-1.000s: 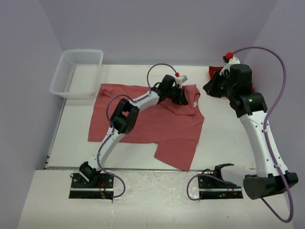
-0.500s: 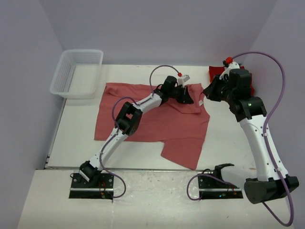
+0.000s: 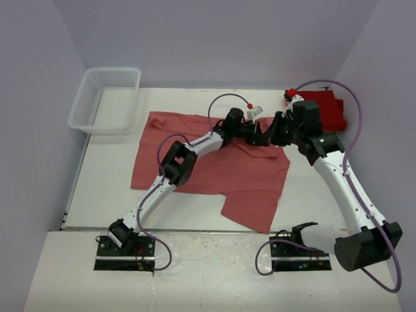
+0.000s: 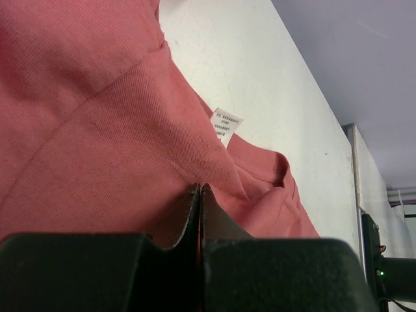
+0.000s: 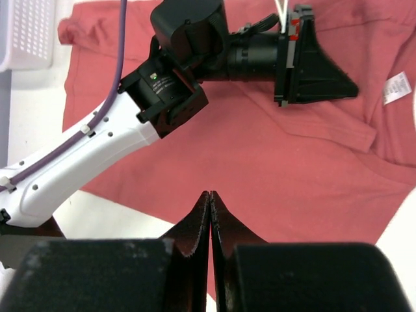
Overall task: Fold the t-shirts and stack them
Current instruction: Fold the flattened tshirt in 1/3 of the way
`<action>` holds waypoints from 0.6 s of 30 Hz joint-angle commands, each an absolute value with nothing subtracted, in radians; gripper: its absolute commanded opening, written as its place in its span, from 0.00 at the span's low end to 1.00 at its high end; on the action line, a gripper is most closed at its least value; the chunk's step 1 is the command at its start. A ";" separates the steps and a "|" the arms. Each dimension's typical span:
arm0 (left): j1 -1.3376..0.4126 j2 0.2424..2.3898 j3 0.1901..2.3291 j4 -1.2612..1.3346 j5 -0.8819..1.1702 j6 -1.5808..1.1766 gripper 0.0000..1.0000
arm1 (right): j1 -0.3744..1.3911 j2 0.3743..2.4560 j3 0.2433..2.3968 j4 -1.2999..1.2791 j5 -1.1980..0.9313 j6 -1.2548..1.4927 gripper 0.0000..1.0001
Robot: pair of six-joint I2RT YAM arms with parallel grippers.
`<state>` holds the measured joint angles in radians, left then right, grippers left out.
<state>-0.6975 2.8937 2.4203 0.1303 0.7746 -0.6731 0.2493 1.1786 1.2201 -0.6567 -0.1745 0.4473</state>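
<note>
Salmon-red t-shirt (image 3: pixel 214 172) spread flat at middle of table (image 3: pixel 305 192), collar label (image 4: pixel 227 123) turned up, fold near collar pinched in left gripper (image 4: pixel 199 190), right gripper (image 5: pixel 210 195) pressed together high above same cloth, deep red t-shirts (image 3: pixel 323 109) folded at far right corner, white basket (image 3: pixel 104 101) far left.

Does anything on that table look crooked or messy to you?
The salmon t-shirt lies askew on the table, one corner reaching the near edge. Its collar is bunched where the left gripper pinches it, and the white label sticks out. The folded red shirts look tidy.
</note>
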 commanded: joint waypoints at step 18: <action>-0.398 2.194 2.019 -0.489 0.024 -0.253 0.28 | 0.293 1.399 1.258 -0.528 -0.170 0.419 0.00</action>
<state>-0.4702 2.2429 2.0628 -0.2661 0.3267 -0.3470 0.2836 1.3334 1.2156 -0.5785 -0.1379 0.4252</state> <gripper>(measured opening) 0.293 0.049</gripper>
